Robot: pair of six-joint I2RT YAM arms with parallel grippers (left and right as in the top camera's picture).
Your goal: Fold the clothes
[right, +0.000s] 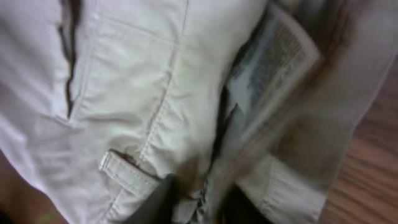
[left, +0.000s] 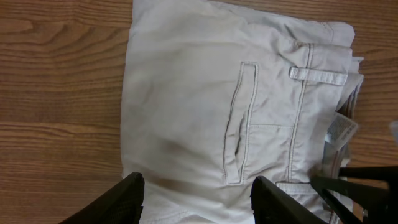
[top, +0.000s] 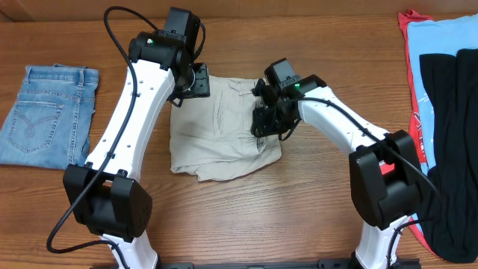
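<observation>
The beige khaki shorts [top: 224,138] lie folded in the middle of the wooden table. My left gripper [top: 193,84] hovers over their far left corner. In the left wrist view it [left: 196,186] is open, with the back pocket and a belt loop of the shorts [left: 205,93] below it. My right gripper [top: 261,123] is down on the right edge at the waistband. In the right wrist view its dark fingers [right: 199,202] pinch bunched waistband cloth of the shorts [right: 137,81], beside the white inner label [right: 273,62].
Folded denim-blue jeans [top: 48,116] lie at the far left. At the right edge lies a pile with a black garment [top: 452,149] on light-blue cloth [top: 441,37] and red cloth [top: 412,119]. Both arm bases stand at the near edge.
</observation>
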